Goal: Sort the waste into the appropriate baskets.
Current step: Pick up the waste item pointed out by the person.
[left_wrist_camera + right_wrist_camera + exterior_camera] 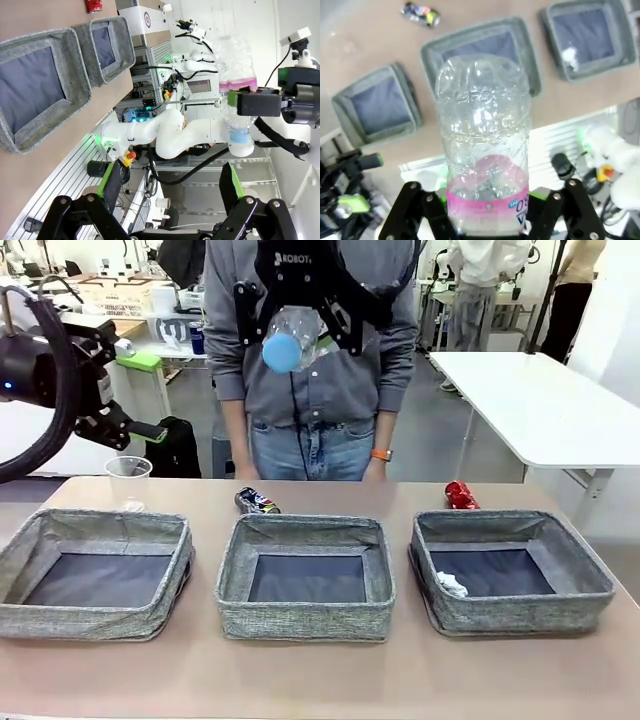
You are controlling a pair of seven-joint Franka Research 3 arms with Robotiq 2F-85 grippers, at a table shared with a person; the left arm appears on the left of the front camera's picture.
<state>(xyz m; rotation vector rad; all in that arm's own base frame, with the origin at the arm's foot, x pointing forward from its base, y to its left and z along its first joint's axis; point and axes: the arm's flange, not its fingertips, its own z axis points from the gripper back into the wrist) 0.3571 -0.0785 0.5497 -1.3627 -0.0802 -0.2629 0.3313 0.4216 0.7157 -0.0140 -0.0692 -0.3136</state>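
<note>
My right pincer is clamped on the clear plastic bottle with pink label, held high above the table.

Below sit three grey woven bins in a row: left basket, middle basket, right basket. My left pincer hangs spread wide, holding nothing. Behind the bins are a clear plastic cup, a crushed dark patterned can and a crushed red can. A white paper wad lies in the right basket. A pale scrap beside the cup is perhaps litter.
</note>
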